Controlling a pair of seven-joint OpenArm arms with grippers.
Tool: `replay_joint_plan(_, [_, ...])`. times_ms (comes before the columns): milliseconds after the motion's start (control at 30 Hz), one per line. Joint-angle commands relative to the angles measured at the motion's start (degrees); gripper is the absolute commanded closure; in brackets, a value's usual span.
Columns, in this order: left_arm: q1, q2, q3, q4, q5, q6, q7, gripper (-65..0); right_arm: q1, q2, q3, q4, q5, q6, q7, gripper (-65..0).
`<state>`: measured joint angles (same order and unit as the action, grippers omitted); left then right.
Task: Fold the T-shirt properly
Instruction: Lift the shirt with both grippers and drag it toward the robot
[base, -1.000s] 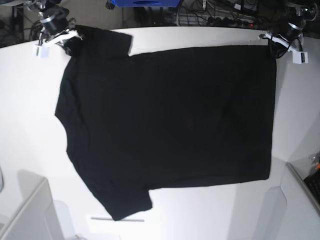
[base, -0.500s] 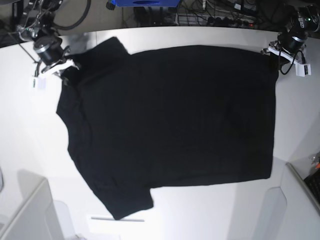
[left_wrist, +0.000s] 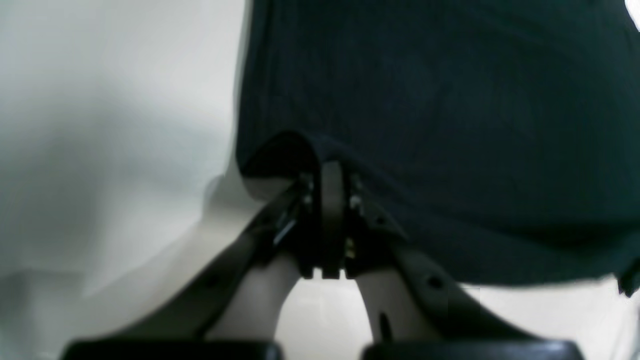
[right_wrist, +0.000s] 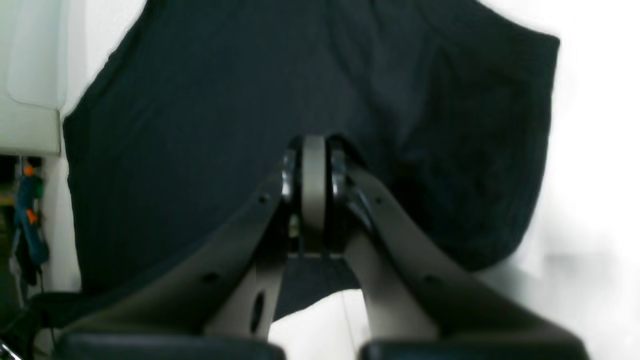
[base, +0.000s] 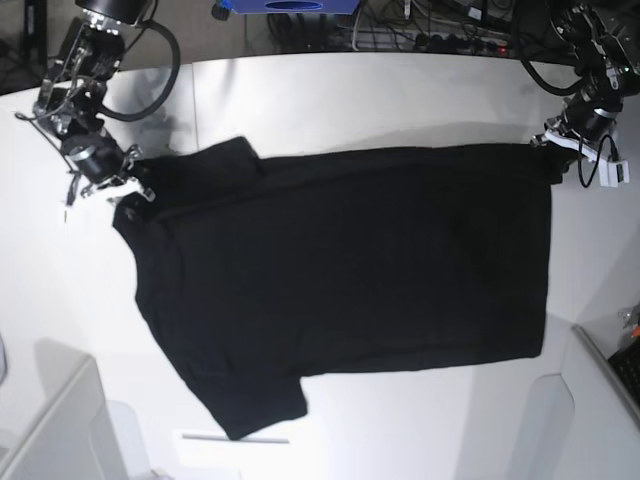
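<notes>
- Base view: we have the T-shirt (base: 340, 285) lying mostly flat on the white table (base: 330, 95), collar end to the left, hem to the right, one sleeve at near left.
- We hold its far edge at both corners: right gripper (base: 118, 190) at far left by the shoulder, left gripper (base: 556, 150) at far right on the hem corner.
- Left wrist view: our left gripper (left_wrist: 330, 172) has its fingers clenched on a pinch of the T-shirt (left_wrist: 450, 115) edge, cloth bunched over the tips.
- Right wrist view: our right gripper (right_wrist: 312, 150) is likewise clamped on the T-shirt (right_wrist: 200, 125) fabric, cloth draped round both fingers.
- We judge the two-corner grip keeps the far edge taut and level, so it can come over as one straight fold toward the near side.
- Containers: a blue bin-like object (base: 288, 6) sits beyond the far table edge; contents cannot be told. Pale box shapes at near left (base: 60, 425) and near right (base: 595, 400) show nothing inside.
</notes>
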<state>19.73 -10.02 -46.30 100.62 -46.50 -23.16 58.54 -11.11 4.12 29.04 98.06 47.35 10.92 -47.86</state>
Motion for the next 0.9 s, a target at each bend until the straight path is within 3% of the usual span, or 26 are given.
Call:
replay_joint_plan(0, [-0.3,-0.9,-0.3,-0.3,-0.7,1.1,-0.9,0.0,1.7,0.7,0.2,0.1,0.9,0.4,1.2,0.0])
replay_joint_plan(167, [-2.7,-1.0,-0.3,-2.0,-0.7,3.4,-0.9,0.0,7.0,0.7,0.2,-4.4,-0.1,0.3,0.1,0.0])
replay_joint_plan(367, [-6.1,-1.0,-0.3,-2.1,0.6,4.3,-0.9,0.0,13.2,0.1,-3.5,-9.2,-9.0,0.3,0.5,0.0])
replay_joint_plan(567, [-10.1,-1.0,4.2,-2.1,7.9,5.4,-0.9,0.0,17.4,0.4,-3.4,-13.4,-9.3,0.3,0.6,0.0])
replay_joint_plan(867, [-15.7,-1.0,4.5,-8.4,8.3,5.5,-0.9,0.0,20.7,0.6,-3.8,-18.5,-9.4,0.3,1.7,0.0])
